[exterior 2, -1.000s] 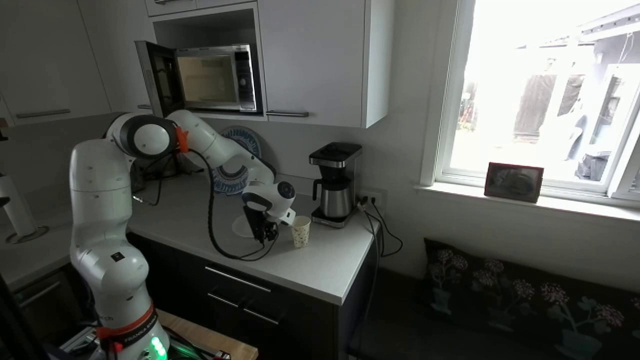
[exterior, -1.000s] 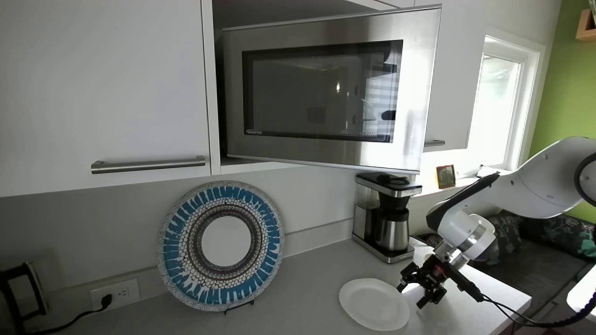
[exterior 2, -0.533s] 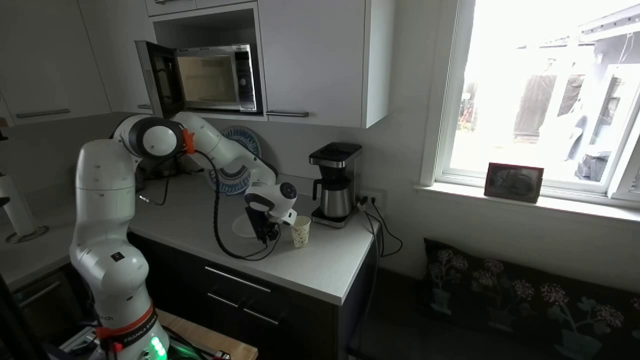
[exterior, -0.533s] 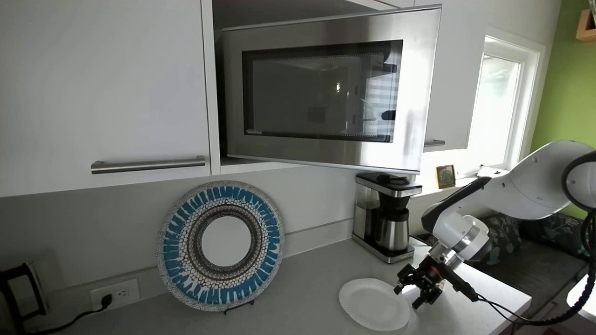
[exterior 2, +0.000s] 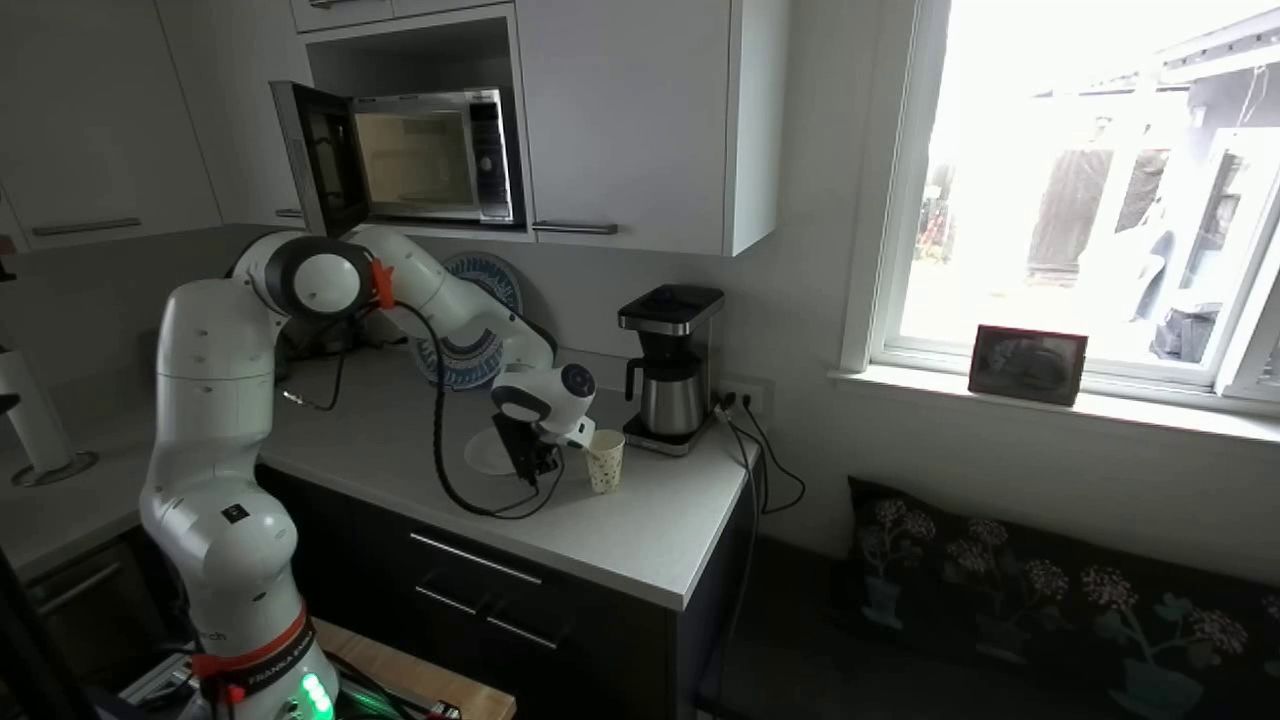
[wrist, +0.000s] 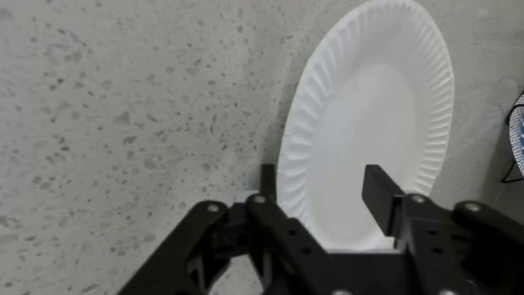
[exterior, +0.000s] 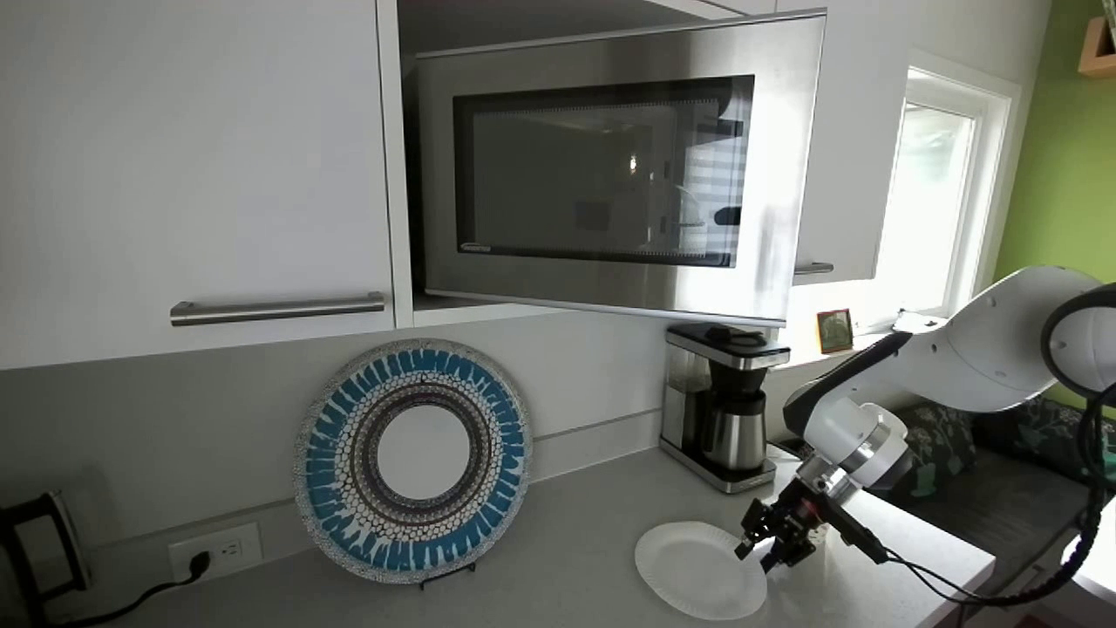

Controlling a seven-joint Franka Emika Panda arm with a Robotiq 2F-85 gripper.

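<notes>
My gripper (wrist: 319, 174) is open and holds nothing. In the wrist view its left fingertip lies just outside the ridged rim of a white paper plate (wrist: 368, 123). Its right fingertip is over the plate's flat middle. I cannot tell whether either finger touches it. In an exterior view the gripper (exterior: 755, 558) is at the right edge of the plate (exterior: 693, 571), pointing down and left. A patterned paper cup (exterior 2: 606, 464) stands upright beside the wrist (exterior 2: 578, 432), touching or nearly so. The gripper (exterior 2: 540, 468) hides part of the plate (exterior 2: 484, 455) there.
A coffee maker (exterior: 724, 410) with a steel carafe stands behind the gripper against the wall. A blue patterned round plate (exterior: 324, 462) stands upright on a stand. A microwave (exterior 2: 490, 160) with its door (exterior: 602, 288) open sits above the counter (exterior 2: 640, 530).
The gripper has moved left toward the plate in an exterior view, and its fingertips now overlap the plate's edge. The paper cup has shifted slightly to the right. The plate has not moved.
</notes>
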